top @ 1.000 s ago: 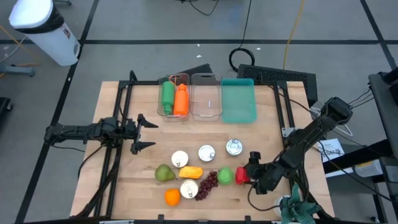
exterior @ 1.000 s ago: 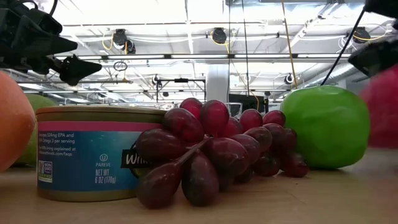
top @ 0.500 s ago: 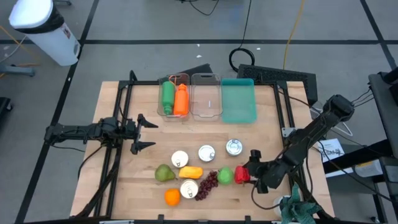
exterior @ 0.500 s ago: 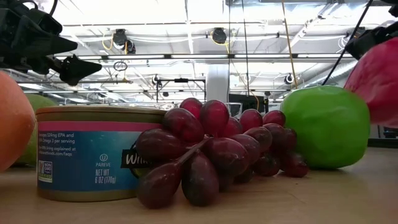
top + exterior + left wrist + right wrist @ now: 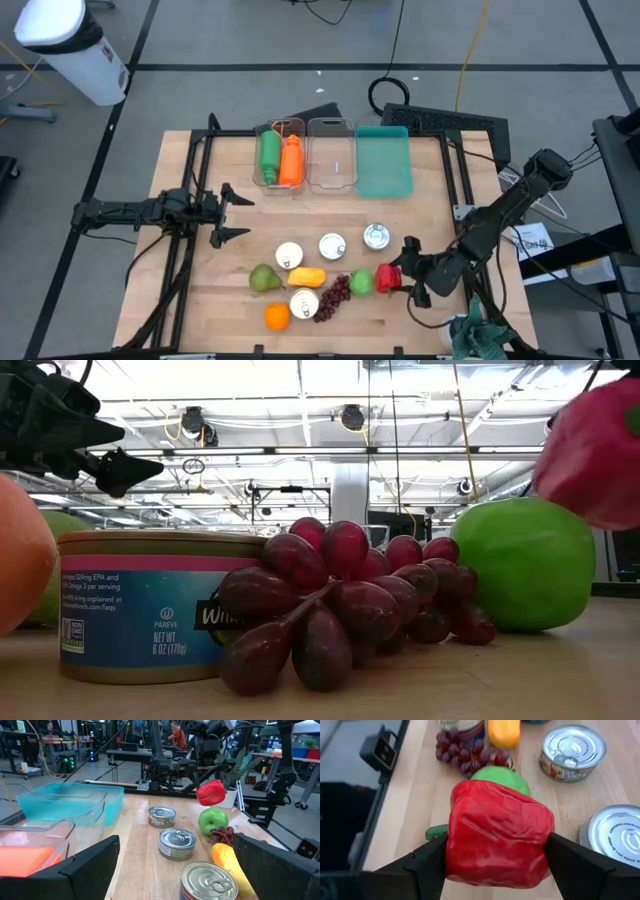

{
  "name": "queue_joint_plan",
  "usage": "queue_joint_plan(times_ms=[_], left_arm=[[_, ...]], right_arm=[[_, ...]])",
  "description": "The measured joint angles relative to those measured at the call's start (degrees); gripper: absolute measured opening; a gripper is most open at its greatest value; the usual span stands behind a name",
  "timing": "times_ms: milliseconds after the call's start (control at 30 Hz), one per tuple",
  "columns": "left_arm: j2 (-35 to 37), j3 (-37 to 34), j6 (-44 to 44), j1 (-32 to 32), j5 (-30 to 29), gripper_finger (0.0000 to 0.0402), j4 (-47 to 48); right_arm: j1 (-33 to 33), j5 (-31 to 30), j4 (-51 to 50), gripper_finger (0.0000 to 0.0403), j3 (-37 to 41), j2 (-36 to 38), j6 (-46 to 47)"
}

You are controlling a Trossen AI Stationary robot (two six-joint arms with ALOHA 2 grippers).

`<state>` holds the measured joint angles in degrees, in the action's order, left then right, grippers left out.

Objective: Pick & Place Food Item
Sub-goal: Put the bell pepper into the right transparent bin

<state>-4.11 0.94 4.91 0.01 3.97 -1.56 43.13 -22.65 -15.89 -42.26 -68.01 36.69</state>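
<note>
A red bell pepper with a green stem sits between the fingers of my right gripper, near the table's near right part. It hangs in the air above the green apple in the left wrist view, where the pepper shows clear of the wood, and at the low view's upper right as pepper. My left gripper waits open over the table's left side. My right gripper pinches the red pepper's body between its two fingers, one on each flank. The fingers come at a slant from the table's right side. The pepper is lifted clear of the table, its stem pointing sideways.
Below and beside the pepper lie the green apple, grapes, several tins, a yellow pepper, a pear and an orange. Three bins stand at the far edge: one with bottles, a clear one, a teal one.
My right gripper has risen with the red pepper, staying shut on it. The pepper has climbed from beside the green apple to well above the tabletop in the low view.
</note>
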Motion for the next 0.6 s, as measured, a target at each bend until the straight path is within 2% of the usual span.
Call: queue_joint_plan(times_ms=[300,600], left_arm=[[0.02,0.01,-0.01,0.00,0.00,0.0399,0.00],[0.01,-0.01,-0.01,0.00,0.00,0.0399,-0.02]], right_arm=[[-1.23,-6.74,7.96,0.0288,-0.07,0.13,-6.06],[-4.68,-16.58,11.60,0.0288,-0.09,0.04,-9.60]])
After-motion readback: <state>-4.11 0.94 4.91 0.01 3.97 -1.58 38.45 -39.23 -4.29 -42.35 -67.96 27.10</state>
